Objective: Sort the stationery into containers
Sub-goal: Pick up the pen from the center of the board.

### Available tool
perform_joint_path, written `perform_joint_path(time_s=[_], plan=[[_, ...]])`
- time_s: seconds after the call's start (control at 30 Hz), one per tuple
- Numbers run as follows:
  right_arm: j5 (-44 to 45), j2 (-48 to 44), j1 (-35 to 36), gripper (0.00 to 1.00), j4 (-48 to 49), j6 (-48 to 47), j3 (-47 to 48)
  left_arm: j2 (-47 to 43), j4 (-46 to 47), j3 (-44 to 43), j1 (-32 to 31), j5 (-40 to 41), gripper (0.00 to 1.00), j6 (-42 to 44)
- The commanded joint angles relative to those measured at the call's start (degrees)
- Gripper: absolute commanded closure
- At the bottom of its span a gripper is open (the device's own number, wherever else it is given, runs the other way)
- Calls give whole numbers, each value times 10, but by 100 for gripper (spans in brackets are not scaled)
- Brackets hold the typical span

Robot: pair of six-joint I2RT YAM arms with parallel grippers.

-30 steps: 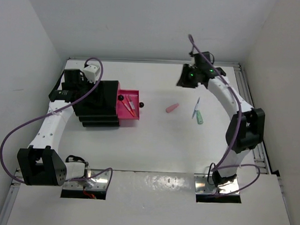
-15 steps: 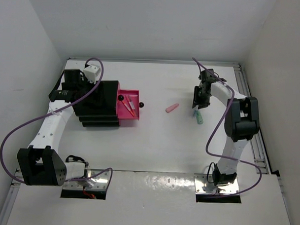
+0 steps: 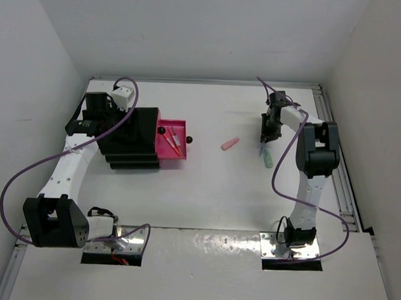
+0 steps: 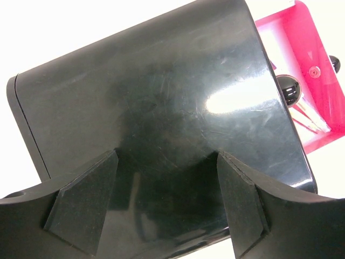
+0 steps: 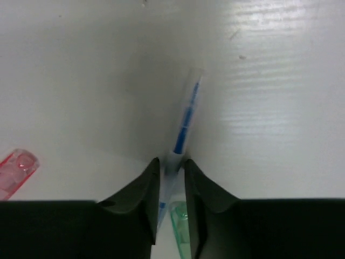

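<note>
Right gripper [image 5: 171, 164], near the desk's far right corner: jaws pinching a clear blue-cored pen [image 5: 186, 116], just beside a mint marker [image 3: 267, 158]. Left gripper [image 4: 167, 162]: jaws spread over the black drawer unit [image 3: 130, 137] by the left edge, whose pink drawer [image 3: 167, 155] is open.

Drawer unit [image 3: 132, 138] left, stubby piece [image 3: 230, 144] to its right, pen [image 5: 185, 124] and marker [image 3: 267, 158] beyond.

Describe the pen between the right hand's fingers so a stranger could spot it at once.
Start at the white table and go to its right side, where the right hand points down at loose stationery. The pen lies flat, pinched by that hand. It is thin and clear with a blue core, unlike the mint green piece beside it and the pink piece farther off.
</note>
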State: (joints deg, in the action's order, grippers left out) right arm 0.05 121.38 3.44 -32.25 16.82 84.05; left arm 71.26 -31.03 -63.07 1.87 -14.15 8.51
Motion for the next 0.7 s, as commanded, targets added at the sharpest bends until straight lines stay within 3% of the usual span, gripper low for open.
perform_joint_path(time_s=[0.0, 0.07, 0.1, 0.27, 0.37, 0.47, 0.67], plan=[[2, 23, 3, 81, 17, -10, 22, 9, -12, 2, 0, 5, 19, -3], [2, 21, 6, 97, 16, -13, 18, 12, -12, -2, 0, 8, 19, -2], [-11, 18, 10, 100, 13, -14, 19, 13, -12, -3, 0, 7, 19, -2], [-79, -39, 43, 100, -5, 6, 23, 13, -11, -2, 0, 4, 19, -3], [-177, -78, 78, 100, 11, 29, 28, 12, -6, 3, 0, -2, 19, -5], [-212, -125, 155, 100, 39, 56, 51, 11, -5, 5, 0, -6, 19, -7], [-222, -99, 261, 100, 75, 71, 159, 8, -4, 3, -1, -9, 19, -10]])
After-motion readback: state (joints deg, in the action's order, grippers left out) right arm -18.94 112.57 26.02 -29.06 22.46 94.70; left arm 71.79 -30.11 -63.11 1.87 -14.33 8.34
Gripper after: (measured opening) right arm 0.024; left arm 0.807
